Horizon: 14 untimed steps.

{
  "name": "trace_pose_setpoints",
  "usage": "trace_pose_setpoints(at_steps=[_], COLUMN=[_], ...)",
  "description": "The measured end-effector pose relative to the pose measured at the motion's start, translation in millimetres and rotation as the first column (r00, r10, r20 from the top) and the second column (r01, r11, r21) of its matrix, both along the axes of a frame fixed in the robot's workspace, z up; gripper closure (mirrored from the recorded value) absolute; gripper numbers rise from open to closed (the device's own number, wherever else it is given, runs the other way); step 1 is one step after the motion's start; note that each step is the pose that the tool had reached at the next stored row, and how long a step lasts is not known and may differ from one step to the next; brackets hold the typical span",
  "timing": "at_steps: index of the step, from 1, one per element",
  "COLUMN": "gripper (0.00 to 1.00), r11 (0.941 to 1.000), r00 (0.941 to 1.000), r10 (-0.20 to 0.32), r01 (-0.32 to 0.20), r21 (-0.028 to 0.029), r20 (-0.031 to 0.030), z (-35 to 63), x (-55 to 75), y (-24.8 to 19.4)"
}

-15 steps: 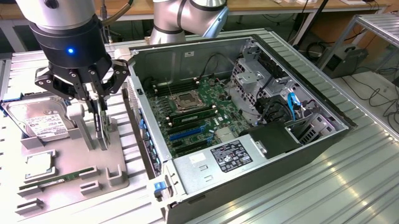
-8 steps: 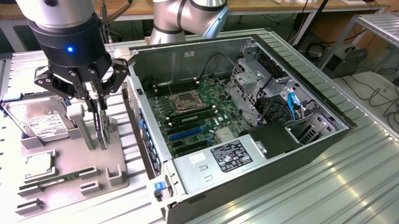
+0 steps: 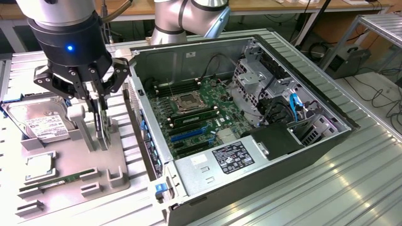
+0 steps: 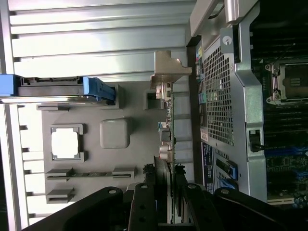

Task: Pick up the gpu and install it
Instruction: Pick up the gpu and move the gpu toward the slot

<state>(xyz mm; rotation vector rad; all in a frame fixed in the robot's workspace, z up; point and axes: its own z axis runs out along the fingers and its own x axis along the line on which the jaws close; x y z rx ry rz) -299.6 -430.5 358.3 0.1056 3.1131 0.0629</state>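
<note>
The gpu (image 3: pixel 99 126) stands on edge in a slot of the grey parts fixture (image 3: pixel 94 165), to the exterior view's left of the open computer case (image 3: pixel 251 117). My gripper (image 3: pixel 95 107) reaches down over the card's upper edge and is shut on it, one finger against each face. In the wrist view the gpu (image 4: pixel 166 139) is edge-on, with its silvery bracket (image 4: pixel 168 72) at the far end. It runs between the black fingers (image 4: pixel 144 204) of my gripper (image 4: pixel 168 192). The card's lower edge is still level with the fixture's posts.
A silver hard drive (image 3: pixel 39 123) with blue rails leans in the fixture beside the card. A CPU (image 3: pixel 39 165) and a green RAM stick (image 3: pixel 60 181) lie nearer the front. The motherboard (image 3: pixel 195 120) with blue slots (image 3: pixel 188 135) lies inside the case. A second arm's base (image 3: pixel 182 19) stands behind.
</note>
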Motion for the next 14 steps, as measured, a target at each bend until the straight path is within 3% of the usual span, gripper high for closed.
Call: trace_pose_setpoints(at_steps=[14], gripper=[0.74], r11=[1.0], r00=[1.0], r10=[0.0], r01=[0.0], r21=[0.0], r20=[0.0], z=[8.2], x=[0.0], y=[0.0])
